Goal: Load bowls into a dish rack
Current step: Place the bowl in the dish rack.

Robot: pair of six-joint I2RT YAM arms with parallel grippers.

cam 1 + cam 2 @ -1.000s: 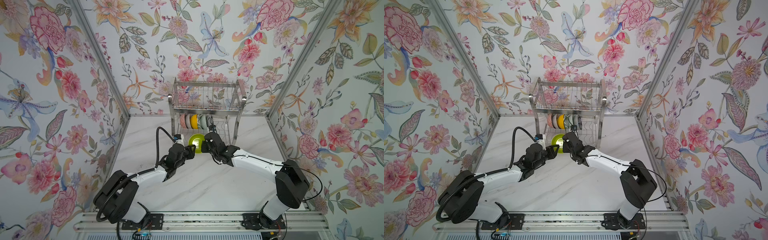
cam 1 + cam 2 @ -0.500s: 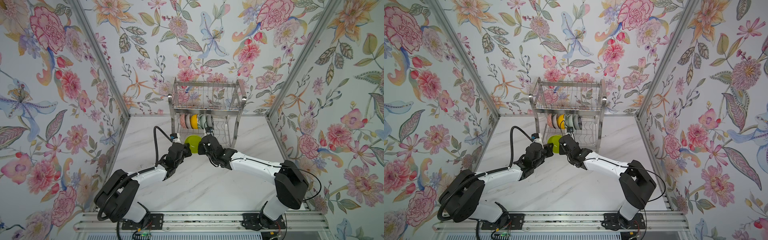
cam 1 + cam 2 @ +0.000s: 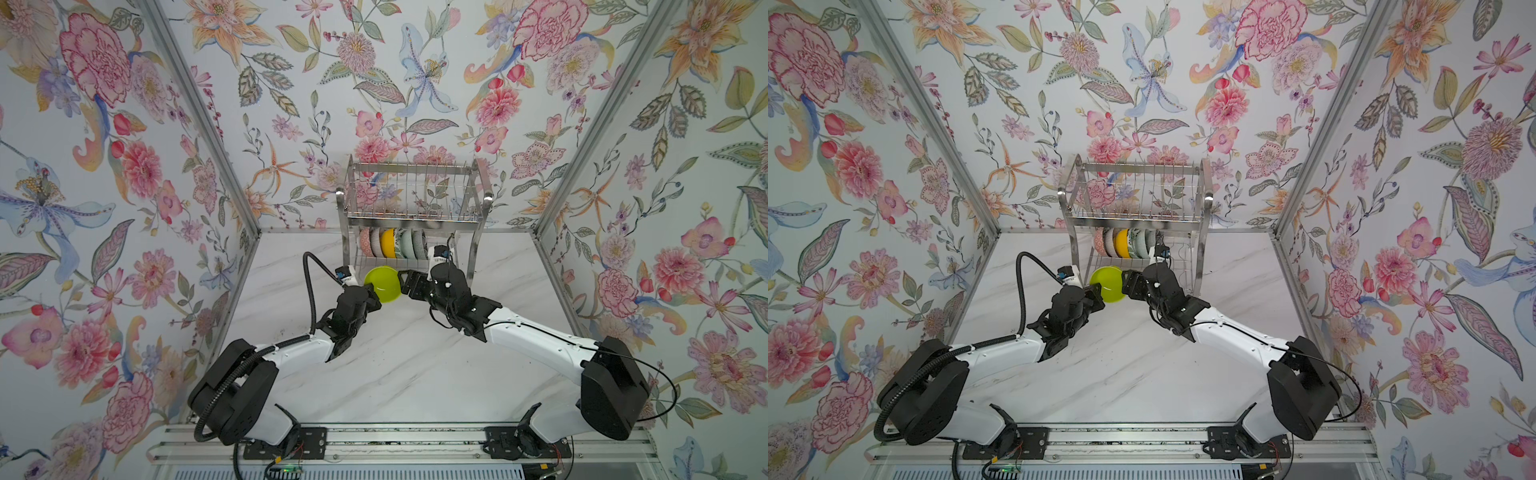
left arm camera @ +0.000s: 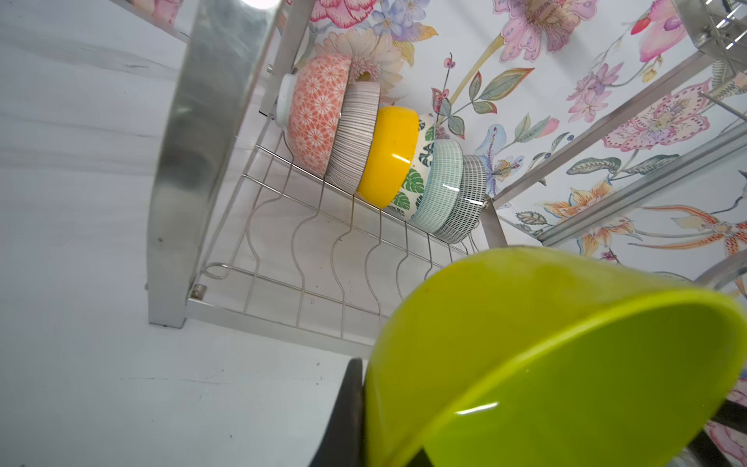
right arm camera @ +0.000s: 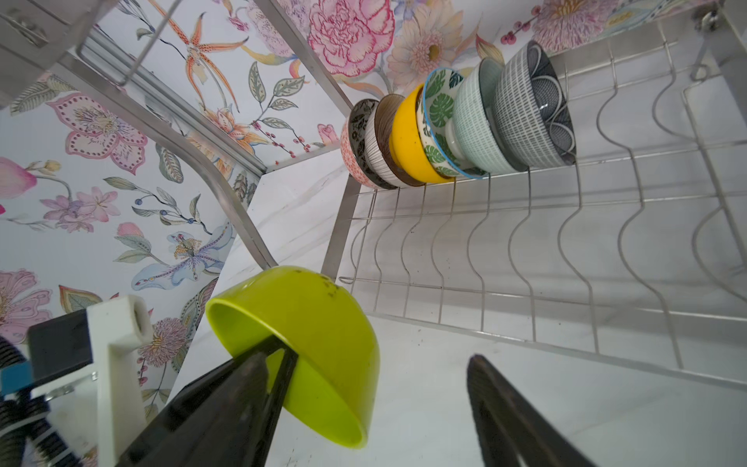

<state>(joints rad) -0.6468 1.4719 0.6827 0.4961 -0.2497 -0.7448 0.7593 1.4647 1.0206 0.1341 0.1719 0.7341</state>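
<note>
The left fingers [image 4: 343, 412] are clamped tight on the rim of the lime green bowl [image 3: 384, 283], with one finger seen against the outer wall from the left wrist. The bowl is held tipped on its side, between the two arms and just in front of the lower tier of the dish rack [image 3: 415, 219], over the white marble desk [image 3: 395, 365].

The right fingers [image 5: 505, 416] are spread wide and nothing is gripped by them. One finger lies just beside the bowl's outer wall – whether it touches cannot be told.

The steel rack is set at the back of the desk, against a flowered wall [image 3: 291, 83]. Six bowls are stood on edge in its lower tier, packed closely in a row at the rack's left end:
- pink patterned bowl [image 4: 319, 117]
- grey-striped bowl [image 4: 355, 137]
- orange-yellow bowl [image 4: 388, 157]
- leaf-print bowl [image 4: 416, 182]
- pale mint bowl [image 4: 440, 186]
- dark grid-patterned bowl [image 4: 465, 202]

Each bowl is leaned against its neighbour, and their edges are caught in the wavy wire slots.
</note>
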